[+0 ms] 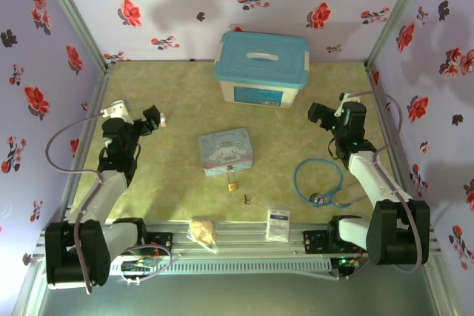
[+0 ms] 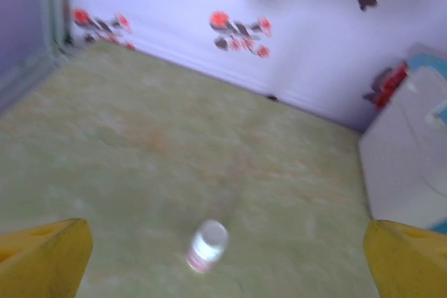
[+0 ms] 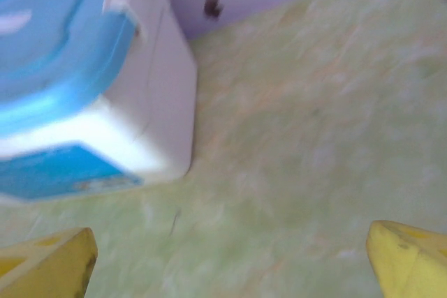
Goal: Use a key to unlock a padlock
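Nearest my bases, on the near side of the cartoon tin, a crumpled bag and a small white packet sit at the counter's front edge. Closer to the tin lies the key, a brown speck off the tin's near right corner. The padlock is a step nearer the tin, just beside its near edge; I cannot tell whether they touch. Its long axis seems to run roughly from the tin toward me, but it is too small to say which end carries the shackle. A blue stethoscope curls well to the tin's right. My left hand hangs left of the tin, level with its far edge. My right hand mirrors it on the right. Both are spread wide with nothing between the yellow fingers, and a small white bottle lies ahead of the left one. Beyond the tin stands the blue-lidded box. Both task pieces therefore lie inward of either hand and back toward me, with the tin's corners in between. The two reaches look about equal. I judge the key to sit slightly toward my right side and the padlock slightly toward my left.
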Tool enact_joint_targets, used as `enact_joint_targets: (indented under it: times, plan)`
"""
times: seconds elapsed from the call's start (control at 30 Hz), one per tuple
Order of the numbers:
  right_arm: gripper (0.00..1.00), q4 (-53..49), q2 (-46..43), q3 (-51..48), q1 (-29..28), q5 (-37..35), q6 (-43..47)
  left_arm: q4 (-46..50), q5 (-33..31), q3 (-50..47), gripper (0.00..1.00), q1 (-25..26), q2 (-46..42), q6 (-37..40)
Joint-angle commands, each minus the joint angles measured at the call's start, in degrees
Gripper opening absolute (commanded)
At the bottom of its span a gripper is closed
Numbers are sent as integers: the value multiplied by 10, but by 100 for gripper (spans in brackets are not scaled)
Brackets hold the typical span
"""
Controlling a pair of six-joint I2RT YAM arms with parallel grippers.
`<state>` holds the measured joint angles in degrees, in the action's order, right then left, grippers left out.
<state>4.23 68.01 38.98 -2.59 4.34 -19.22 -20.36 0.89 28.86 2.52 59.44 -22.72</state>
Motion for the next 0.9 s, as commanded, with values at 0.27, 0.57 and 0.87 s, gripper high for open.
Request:
enact_joint_targets:
  times: [0.27, 0.57, 0.87]
  plan:
    - [87, -308, 18, 56, -328, -114, -42, 361, -1, 110, 94, 292, -44, -40]
    - [65, -252, 10, -12, -503, -126, -185, 314, 3, 86, 84, 494, -48, -182]
    - [57, -202, 57, -29, -633, -123, -245, 246, 3, 38, 74, 554, -9, -260]
